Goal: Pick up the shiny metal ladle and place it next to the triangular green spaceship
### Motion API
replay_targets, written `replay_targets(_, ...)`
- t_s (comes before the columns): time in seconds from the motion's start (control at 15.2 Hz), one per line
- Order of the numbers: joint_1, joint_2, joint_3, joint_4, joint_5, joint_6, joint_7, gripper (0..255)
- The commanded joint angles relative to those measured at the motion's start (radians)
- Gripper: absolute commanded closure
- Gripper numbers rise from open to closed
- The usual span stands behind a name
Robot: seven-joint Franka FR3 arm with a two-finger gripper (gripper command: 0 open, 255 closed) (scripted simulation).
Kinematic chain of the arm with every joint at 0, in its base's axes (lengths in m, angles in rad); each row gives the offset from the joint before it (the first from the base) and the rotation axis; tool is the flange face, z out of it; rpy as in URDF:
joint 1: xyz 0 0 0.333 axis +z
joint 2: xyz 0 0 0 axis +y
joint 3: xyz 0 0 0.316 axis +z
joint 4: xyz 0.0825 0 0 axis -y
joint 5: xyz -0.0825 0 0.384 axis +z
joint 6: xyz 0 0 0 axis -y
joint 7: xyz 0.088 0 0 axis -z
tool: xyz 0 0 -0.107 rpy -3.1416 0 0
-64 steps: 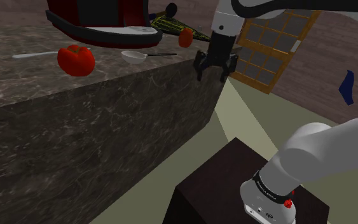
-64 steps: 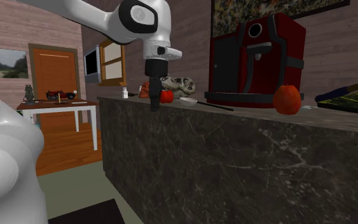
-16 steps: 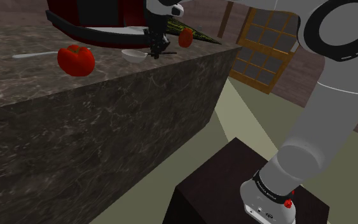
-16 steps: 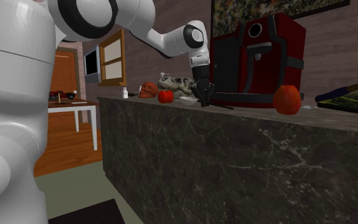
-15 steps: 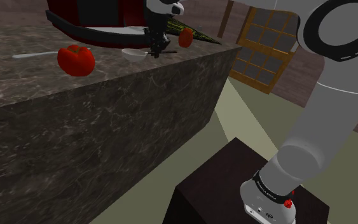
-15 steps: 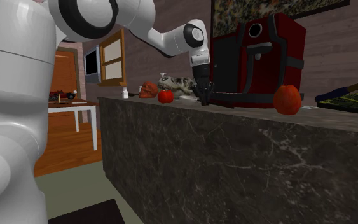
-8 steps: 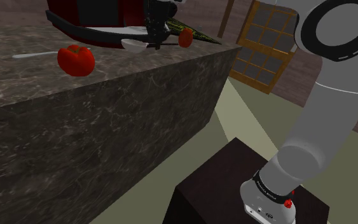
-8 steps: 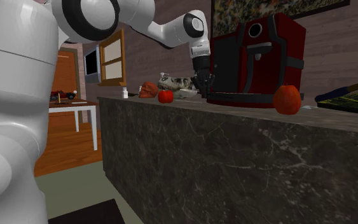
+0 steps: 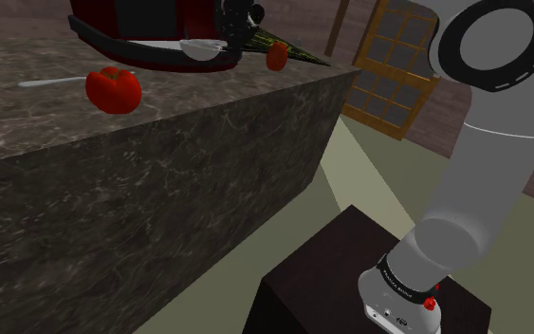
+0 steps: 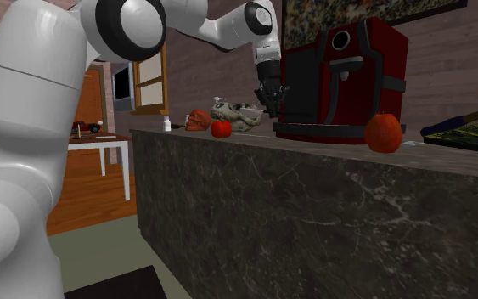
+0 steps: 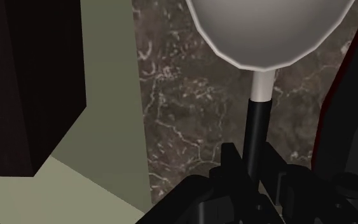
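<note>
the gripper (image 11: 255, 173) has its black fingers closed on the dark handle of the ladle (image 11: 269, 32), gripping it low on the stem, with the pale grey bowl jutting out ahead. in the shoulder view the ladle (image 9: 198, 48) hangs under the gripper (image 9: 229, 34), seemingly just clear of the dark marbled counter (image 9: 160, 123) and close in front of the red coffee machine (image 10: 343, 76). the green spaceship (image 9: 265, 41) lies near, to the shoulder view's right and a little farther back, with a small red fruit (image 9: 276, 55) just beside it.

the step in hand looks to be the carry. it probably calls for a short, level move to the right, high enough that the bowl passes over the machine's base and the fruit. the grip sits far from the bowl, so the ladle may swing if hurried. aim for bare counter beside the spaceship, not on it, and loosen the fingers only once the bowl rests.
</note>
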Motion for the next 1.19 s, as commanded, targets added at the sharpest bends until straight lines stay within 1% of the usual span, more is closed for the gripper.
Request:
replay_targets(0.0, 0.008, 0.014, 0.0, 0.051, -0.007, -0.038, -0.004, 255)
replay_targets(0.4, 0.048, 0.081, 0.0, 0.235, -0.04, -0.158, -0.011, 255)
replay_targets(0.59, 0.082, 0.133, -0.003, 0.361, -0.067, -0.233, -0.017, 255)
replay_targets(0.73, 0.117, 0.184, -0.009, 0.476, -0.093, -0.297, -0.026, 255)
replay_targets(0.79, 0.123, 0.192, -0.011, 0.494, -0.097, -0.306, -0.027, 255)
replay_targets(0.92, 0.061, 0.151, -0.013, 0.426, -0.072, -0.273, -0.065, 255)
replay_targets(1.12, -0.014, 0.113, -0.024, 0.366, -0.044, -0.241, -0.128, 255)
